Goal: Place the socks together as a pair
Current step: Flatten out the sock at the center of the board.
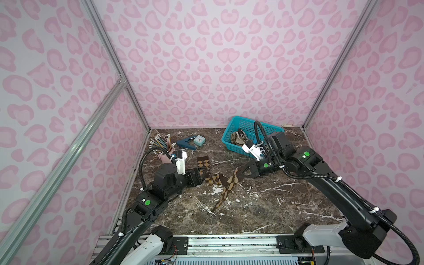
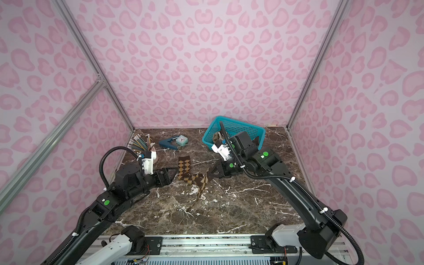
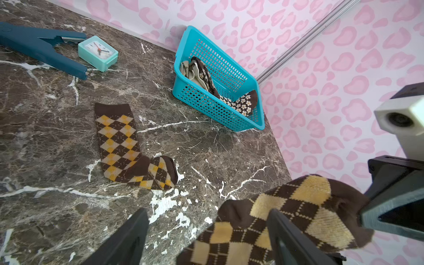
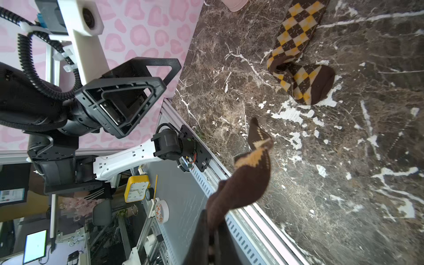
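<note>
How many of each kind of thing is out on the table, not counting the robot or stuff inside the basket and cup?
Brown-and-yellow argyle socks: 2, one flat, one hanging
Teal plastic mesh basket: 1
Mint square alarm clock: 1
Dark blue plastic clamp: 1
Pink pencil cup: 1
Total: 6

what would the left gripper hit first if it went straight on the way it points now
Most likely the held argyle sock hanging from the shut right gripper; in the left wrist view it sits right by one finger of the open left gripper. Depth is unclear.
</note>
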Robot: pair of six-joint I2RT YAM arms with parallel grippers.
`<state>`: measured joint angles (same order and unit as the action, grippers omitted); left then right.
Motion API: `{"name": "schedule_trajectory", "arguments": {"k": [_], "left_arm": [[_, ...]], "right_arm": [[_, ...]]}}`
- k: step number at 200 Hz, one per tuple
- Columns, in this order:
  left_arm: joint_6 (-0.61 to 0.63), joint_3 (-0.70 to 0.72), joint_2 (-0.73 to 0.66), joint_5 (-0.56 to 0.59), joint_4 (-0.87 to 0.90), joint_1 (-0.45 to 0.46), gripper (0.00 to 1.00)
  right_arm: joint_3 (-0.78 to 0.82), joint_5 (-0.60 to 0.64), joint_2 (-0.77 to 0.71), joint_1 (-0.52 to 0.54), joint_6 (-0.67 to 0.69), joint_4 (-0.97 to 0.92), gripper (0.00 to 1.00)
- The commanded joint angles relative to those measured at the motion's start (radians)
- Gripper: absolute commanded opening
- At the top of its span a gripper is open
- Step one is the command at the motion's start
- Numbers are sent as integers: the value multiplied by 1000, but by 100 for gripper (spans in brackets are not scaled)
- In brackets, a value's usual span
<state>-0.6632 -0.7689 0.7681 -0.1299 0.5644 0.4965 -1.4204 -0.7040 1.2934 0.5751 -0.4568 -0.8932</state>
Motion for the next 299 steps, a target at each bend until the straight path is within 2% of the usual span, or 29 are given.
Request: {"name": "schedule_trajectory", "arguments": {"k": [1, 17, 41, 61, 101, 107, 115, 130, 141, 162, 172, 200, 211, 224, 235, 250, 253, 299], "left_arm": [[-4, 0, -6, 19, -6, -1, 85], [-4, 4, -3, 18, -9, -1, 84], [-6, 14, 3, 15, -18, 1, 84], [-11, 25, 4, 12, -26, 2, 84], [-23, 49, 5, -10, -47, 31, 84], [-27, 51, 11, -7, -52, 46, 84], [-29, 52, 24, 3, -58, 71, 83], [-32, 51, 63, 37, -64, 136, 83], [-33, 45, 104, 58, -70, 184, 83], [-39, 33, 191, 86, -85, 264, 82], [-39, 24, 237, 87, -87, 290, 78], [-49, 18, 346, 51, -100, 346, 57], [-61, 17, 393, 26, -112, 368, 46], [-76, 12, 464, -4, -125, 400, 38], [-90, -2, 532, -11, -128, 434, 37], [-113, -38, 634, -2, -117, 457, 37], [-115, -45, 655, -2, -118, 458, 33], [-100, -204, 942, 106, -80, 430, 27]], "right_arm": [[96, -78, -29, -82, -11, 71, 0], [205, -66, -48, -154, 35, 36, 1], [381, 26, -50, -233, 83, -7, 3], [516, 125, -67, -305, 66, 7, 3], [600, 265, -158, -462, 49, 24, 8], [608, 279, -160, -473, 51, 25, 12], [620, 288, -159, -484, 53, 27, 21], [642, 312, -150, -493, 50, 32, 29], [665, 335, -146, -497, 38, 39, 40], [681, 355, -167, -505, 19, 49, 49], [674, 369, -187, -505, 12, 50, 52], [674, 286, -246, -503, 26, 97, 46], [695, 256, -245, -498, 27, 130, 35], [719, 248, -225, -478, 32, 164, 20], [739, 253, -207, -451, 21, 194, 13], [754, 281, -183, -400, -1, 237, 11], [755, 287, -178, -390, -4, 245, 10], [784, 447, -91, -334, -57, 288, 4]]}}
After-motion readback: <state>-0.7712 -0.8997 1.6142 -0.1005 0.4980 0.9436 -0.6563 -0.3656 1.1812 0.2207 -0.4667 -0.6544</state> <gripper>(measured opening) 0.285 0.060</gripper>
